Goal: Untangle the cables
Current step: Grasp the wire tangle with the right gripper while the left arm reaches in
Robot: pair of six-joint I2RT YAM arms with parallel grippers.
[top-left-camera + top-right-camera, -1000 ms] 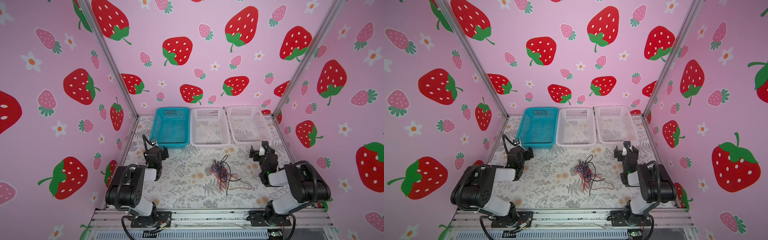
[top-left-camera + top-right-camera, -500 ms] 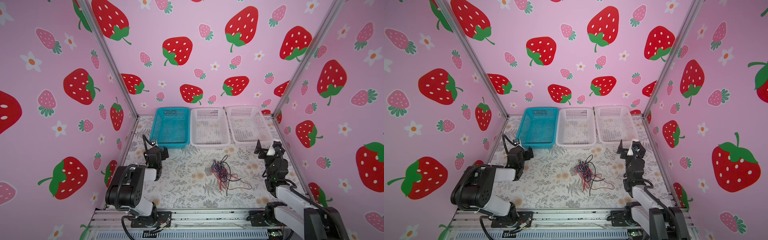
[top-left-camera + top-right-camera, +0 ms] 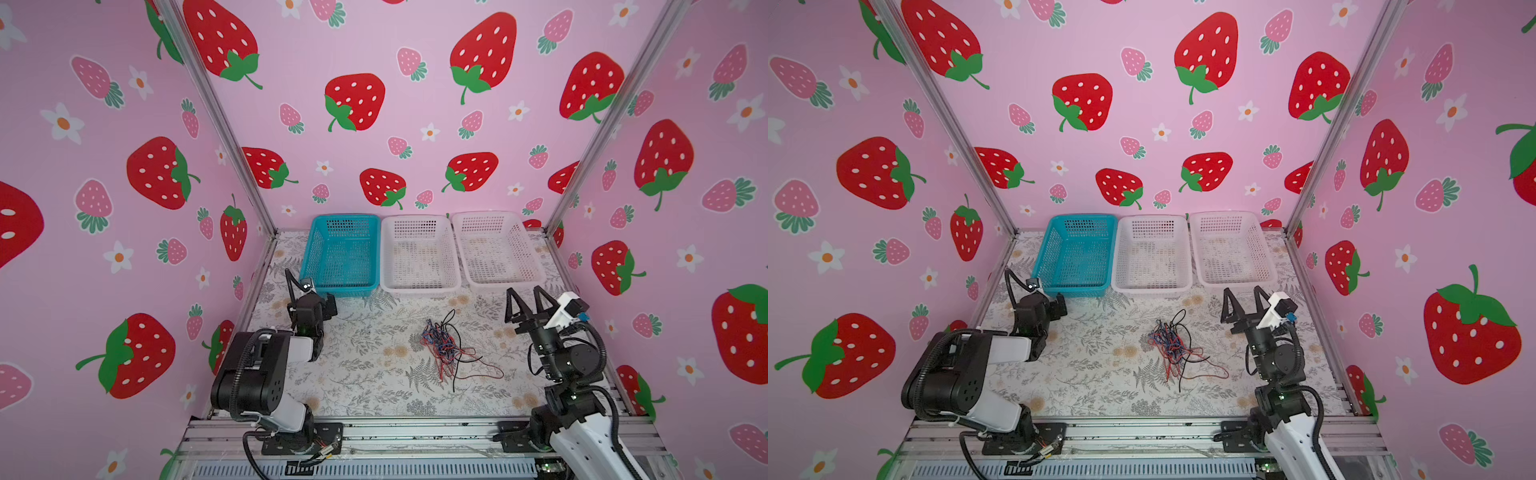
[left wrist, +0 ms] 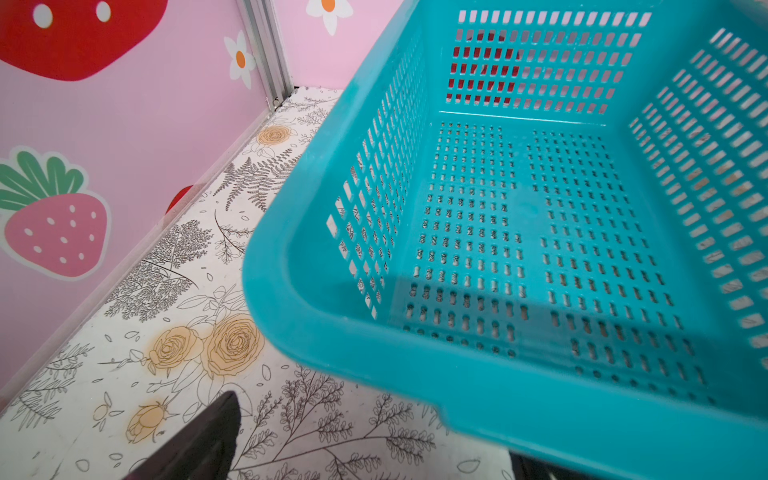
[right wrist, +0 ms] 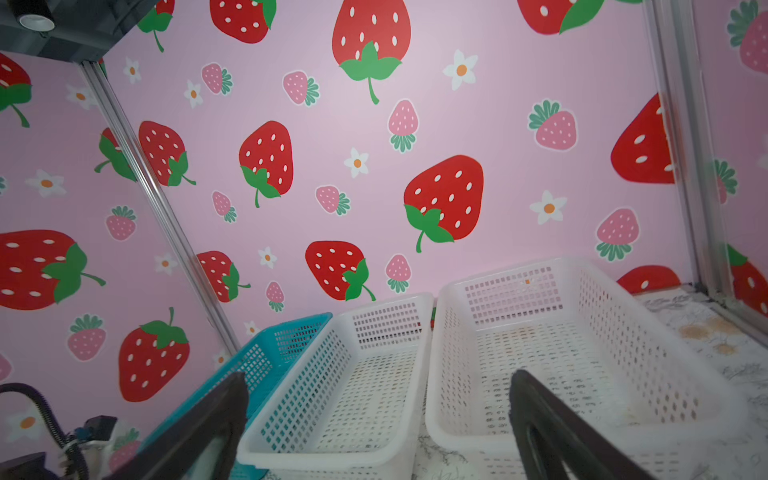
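We have just lifted our right arm (image 3: pixel 577 361) up out of its fold; our right gripper (image 3: pixel 524 299) now stands high with its jaws wide apart, holding nothing; we think we are getting ready to reach for the wires; our left gripper (image 3: pixel 322 305) has not moved, and it is wide apart and empty too; the thin red, blue and black cables (image 3: pixel 444 347) lie in one messy knot on the flowery worktop (image 3: pixel 365 374), between both grippers, nearer the right one, touching neither; some loose ends stick out.

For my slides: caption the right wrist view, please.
Open right end effector facing a blue basket and two white baskets, strawberry wall behind.
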